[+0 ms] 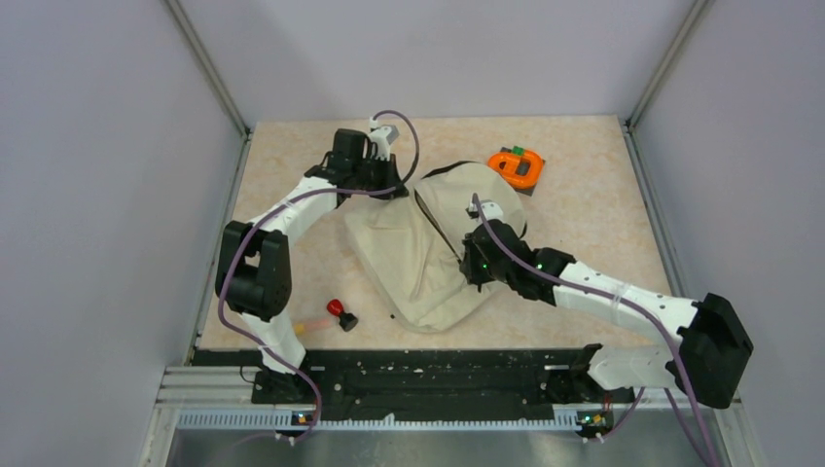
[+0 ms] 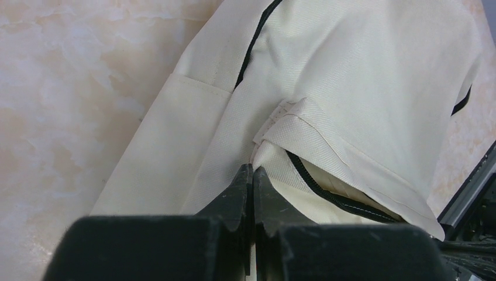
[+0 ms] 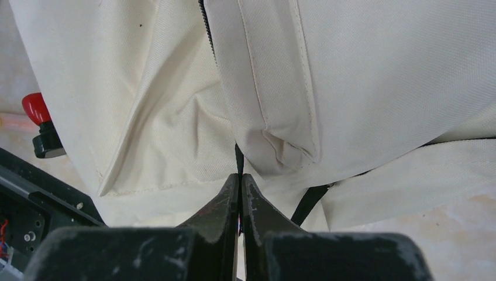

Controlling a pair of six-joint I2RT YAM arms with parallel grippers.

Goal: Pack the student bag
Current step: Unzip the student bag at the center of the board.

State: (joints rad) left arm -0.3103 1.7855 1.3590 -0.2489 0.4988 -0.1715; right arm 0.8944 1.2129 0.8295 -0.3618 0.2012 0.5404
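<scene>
The student bag (image 1: 413, 258), cream fabric with black zipper lines, lies slumped in the middle of the table. My left gripper (image 1: 391, 183) is at its far left corner. In the left wrist view that gripper (image 2: 252, 170) is shut, pinching the bag's (image 2: 362, 76) fabric edge beside an open black zipper (image 2: 327, 190). My right gripper (image 1: 475, 261) is at the bag's right side. In the right wrist view it (image 3: 240, 175) is shut on a thin black strap (image 3: 238, 157) coming down from the bag (image 3: 380, 76).
An orange and green object (image 1: 515, 165) sits on a dark block at the far right of the table. A red-capped black item (image 1: 340, 312) (image 3: 36, 108) and a thin orange stick (image 1: 311, 326) lie near the front left. Grey walls enclose the table.
</scene>
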